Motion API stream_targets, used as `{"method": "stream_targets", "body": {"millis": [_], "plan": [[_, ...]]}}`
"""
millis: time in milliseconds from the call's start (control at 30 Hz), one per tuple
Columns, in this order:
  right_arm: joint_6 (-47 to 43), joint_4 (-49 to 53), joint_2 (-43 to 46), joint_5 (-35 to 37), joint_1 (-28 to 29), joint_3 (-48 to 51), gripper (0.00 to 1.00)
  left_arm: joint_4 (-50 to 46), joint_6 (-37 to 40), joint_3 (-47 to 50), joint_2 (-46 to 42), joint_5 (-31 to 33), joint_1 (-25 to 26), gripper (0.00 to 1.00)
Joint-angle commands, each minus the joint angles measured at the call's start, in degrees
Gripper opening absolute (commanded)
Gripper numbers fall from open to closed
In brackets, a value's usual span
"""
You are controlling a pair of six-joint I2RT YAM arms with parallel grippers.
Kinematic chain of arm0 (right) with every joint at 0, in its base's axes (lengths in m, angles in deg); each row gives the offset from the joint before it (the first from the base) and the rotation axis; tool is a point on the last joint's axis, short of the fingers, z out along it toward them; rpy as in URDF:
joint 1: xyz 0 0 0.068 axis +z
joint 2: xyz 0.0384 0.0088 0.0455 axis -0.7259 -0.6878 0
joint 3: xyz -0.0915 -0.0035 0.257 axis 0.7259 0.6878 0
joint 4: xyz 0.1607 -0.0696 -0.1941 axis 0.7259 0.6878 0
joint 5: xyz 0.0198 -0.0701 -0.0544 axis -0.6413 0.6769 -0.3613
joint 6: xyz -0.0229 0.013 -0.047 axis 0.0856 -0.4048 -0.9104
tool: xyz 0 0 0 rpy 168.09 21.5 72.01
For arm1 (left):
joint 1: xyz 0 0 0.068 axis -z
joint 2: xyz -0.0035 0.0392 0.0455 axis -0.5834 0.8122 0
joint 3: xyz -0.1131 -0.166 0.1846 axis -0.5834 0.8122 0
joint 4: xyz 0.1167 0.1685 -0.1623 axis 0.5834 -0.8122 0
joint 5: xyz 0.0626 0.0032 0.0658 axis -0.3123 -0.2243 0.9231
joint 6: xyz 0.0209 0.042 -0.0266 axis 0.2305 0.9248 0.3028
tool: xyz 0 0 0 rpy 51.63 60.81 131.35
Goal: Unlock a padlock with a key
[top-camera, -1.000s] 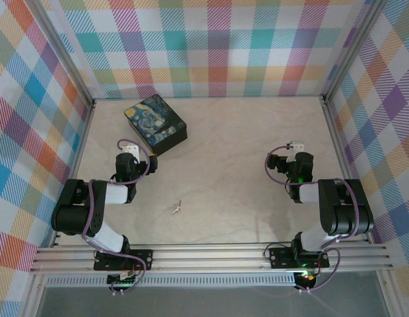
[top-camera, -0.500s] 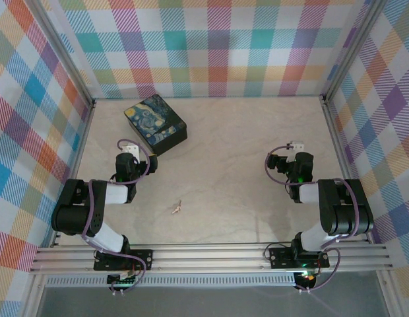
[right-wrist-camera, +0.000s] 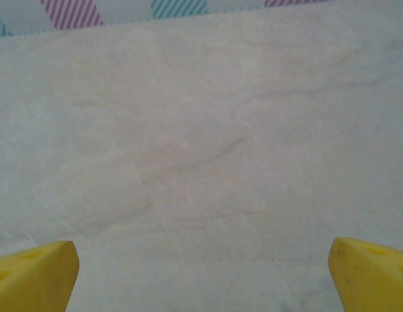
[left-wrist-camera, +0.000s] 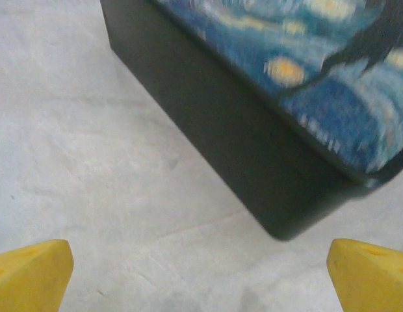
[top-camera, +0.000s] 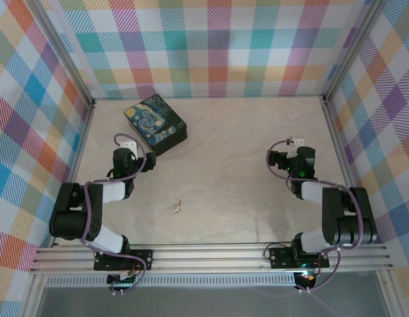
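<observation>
1. The plaid walls close the workspace in on three sides. They look like printed cloth, with crossing striped bands of pink, teal, orange and yellow, and they meet at bare metal corner posts.
2. The table is flat, pale and matt with a marbled look. The right wrist view brings out faint grey veins that the top view washes out, with a strip of wall along its upper edge.
3. A ribbed aluminium rail runs along the near edge.
4. The left arm and right arm are black and jointed with white segments, and purple cables loop round them.
5. The box sits at the back left, turned at an angle.
   - The top view shows it as a black rectangle with the whole swirling blue-and-yellow lid.
   - The left wrist view adds its smooth matt side, its rounded corner and the lid's slight overhang, with the paint blurred.
6. The left gripper has its jaws wide apart and holds nothing. Its wedge-shaped yellow fingertips are at the bottom corners, and the box corner lies just ahead, not touching.
7. The right gripper also has its jaws spread and empty, with yellow fingertips over bare table.
8. The key is a tiny, slim, pale sliver in the top view. It lies flat near the front between the arms, well apart from both grippers and the box, and is too small to show detail.
</observation>
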Motion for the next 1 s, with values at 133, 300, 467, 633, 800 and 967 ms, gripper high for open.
{"method": "stream_targets", "body": {"millis": [133, 300, 467, 633, 800, 967], "plan": [[5.9, 19.8, 5.7, -7.2, -0.1, -10.4, 0.94, -15.7, -8.6, -11.7, -8.2, 2.1, -1.4, 1.0], [7.6, 27.4, 5.5, -8.6, 3.4, -15.9, 0.92, -44.0, -16.7, -36.1, 1.5, 6.1, -1.5, 1.0], [7.6, 30.8, 4.6, -6.0, 9.9, -19.0, 0.92, -57.0, -23.3, -50.1, 12.8, 3.9, -1.8, 1.0], [6.4, 34.9, 2.2, -3.9, 15.8, -21.9, 0.91, -59.8, -24.7, -55.3, 22.0, 2.6, -2.6, 0.99], [6.2, 37.0, 0.9, -3.0, 19.5, -22.4, 0.9, -56.3, -23.6, -54.7, 27.4, -3.2, -2.9, 0.96], [7.5, 35.8, 1.0, -4.0, 21.2, -21.2, 0.9, -53.6, -20.9, -52.2, 28.8, -9.1, -2.1, 0.84]]}}
